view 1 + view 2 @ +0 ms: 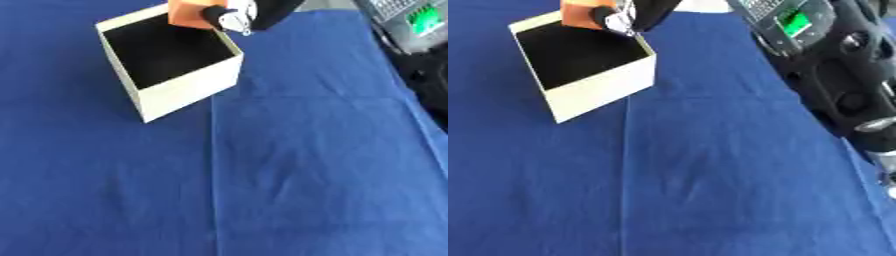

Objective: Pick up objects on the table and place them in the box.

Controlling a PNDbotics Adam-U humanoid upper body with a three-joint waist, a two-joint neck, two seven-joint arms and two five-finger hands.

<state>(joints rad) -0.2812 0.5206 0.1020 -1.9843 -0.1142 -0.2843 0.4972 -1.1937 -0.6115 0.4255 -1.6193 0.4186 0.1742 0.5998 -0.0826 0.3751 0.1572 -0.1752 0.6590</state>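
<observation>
Right robot hand (234, 16), entering from the upper right, fingers curled round an orange block-shaped object (186, 14); block sits over the far rim of the open white cardboard box (188, 85), black interior directly below; left robot hand unseen; blue-clothed table (306, 175).

Cream box (188, 87) with black inside, orange object (187, 13), plain blue tablecloth (306, 170)

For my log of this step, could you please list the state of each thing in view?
box: open on top, upright, inside dark.
orange object: held over the box's far corner, off the table.
right hand: fingers curled on the orange object.
blue tablecloth: spread flat, creased.
</observation>
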